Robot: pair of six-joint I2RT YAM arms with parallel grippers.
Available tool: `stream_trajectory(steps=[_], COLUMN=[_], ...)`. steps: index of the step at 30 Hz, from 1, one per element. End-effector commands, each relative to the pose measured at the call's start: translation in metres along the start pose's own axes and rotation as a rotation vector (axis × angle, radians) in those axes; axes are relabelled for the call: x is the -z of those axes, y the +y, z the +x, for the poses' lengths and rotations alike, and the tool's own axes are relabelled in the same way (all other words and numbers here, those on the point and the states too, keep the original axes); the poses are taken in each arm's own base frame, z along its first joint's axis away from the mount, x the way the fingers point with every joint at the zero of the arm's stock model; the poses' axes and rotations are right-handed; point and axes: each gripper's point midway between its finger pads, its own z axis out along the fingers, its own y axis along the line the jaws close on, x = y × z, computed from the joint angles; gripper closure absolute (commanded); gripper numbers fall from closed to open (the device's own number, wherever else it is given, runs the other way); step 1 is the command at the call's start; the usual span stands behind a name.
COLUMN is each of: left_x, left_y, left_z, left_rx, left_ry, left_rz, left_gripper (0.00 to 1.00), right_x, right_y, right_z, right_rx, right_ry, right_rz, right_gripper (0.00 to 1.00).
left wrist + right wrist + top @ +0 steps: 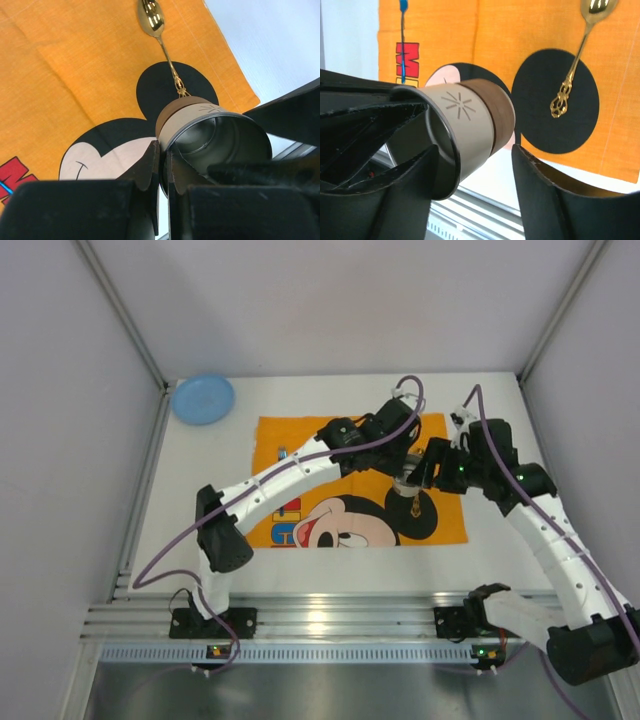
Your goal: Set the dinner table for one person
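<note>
Orange cloth [300, 440] covers the middle of your white table [330, 575], whose ribbed rail runs along the near edge by the arm bases, and a blue plate [203, 398] sits at the far left corner. Your left gripper [161, 150] is pinched on the rim of a beige-and-brown cup [200, 125], holding it tilted over the cloth with its mouth toward that wrist. Your right gripper [472, 150] is spread with the cup between its fingers, and a gold spoon [165, 50] lies on the cloth's black ear.
</note>
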Motion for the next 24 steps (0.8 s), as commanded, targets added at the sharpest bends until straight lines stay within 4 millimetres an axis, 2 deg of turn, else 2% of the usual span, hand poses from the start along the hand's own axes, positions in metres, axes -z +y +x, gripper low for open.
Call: stream_trajectory(steps=[1,3,4,9,10,12,13,18,19,20,21,24], left_x=[0.042,0.047,0.049,0.054,0.055,0.056,0.056,0.056,0.057,0.062,0.062,0.067], left_y=[0.01,0.011,0.011,0.01,0.012,0.007,0.005,-0.018,-0.024,-0.03,-0.037,-0.044], left_z=[-0.019,-0.015,-0.014,-0.004,-0.004,-0.001,0.0,-0.007,-0.01,-0.019,-0.021,-0.034], left_rx=[0.03,0.025,0.024,0.046,0.054,0.077,0.083,0.107,0.109,0.119,0.12,0.118], left_ry=[-0.087,-0.084,-0.084,-0.072,-0.08,-0.078,-0.075,-0.069,-0.069,-0.089,-0.084,-0.128], left_rz=[-0.039,-0.044,-0.046,-0.064,-0.089,-0.096,-0.096,-0.032,-0.01,0.02,0.051,0.083], left_gripper=[1.0,1.0,1.0,1.0,1.0,1.0,0.95,0.66,0.55,0.48,0.35,0.09], right_x=[0.006,0.004,0.003,-0.002,-0.004,-0.005,-0.008,-0.01,-0.011,-0.012,-0.012,-0.016], right_y=[0.004,0.001,0.0,-0.005,-0.008,-0.01,-0.013,-0.015,-0.015,-0.014,-0.014,-0.014], right_z=[-0.012,-0.009,-0.008,-0.006,-0.007,-0.008,-0.008,-0.017,-0.021,-0.023,-0.025,-0.035], right_rx=[0.023,0.02,0.019,0.021,0.018,0.02,0.019,0.017,0.018,0.021,0.023,0.032], right_ry=[-0.076,-0.065,-0.064,-0.051,-0.047,-0.04,-0.031,-0.035,-0.036,-0.037,-0.038,-0.042], right_rz=[-0.005,0.004,0.008,0.034,0.05,0.065,0.081,0.112,0.119,0.121,0.123,0.137], right_gripper=[0.42,0.5,0.6,0.78,0.86,0.94,1.0,1.0,1.0,1.0,1.0,1.0])
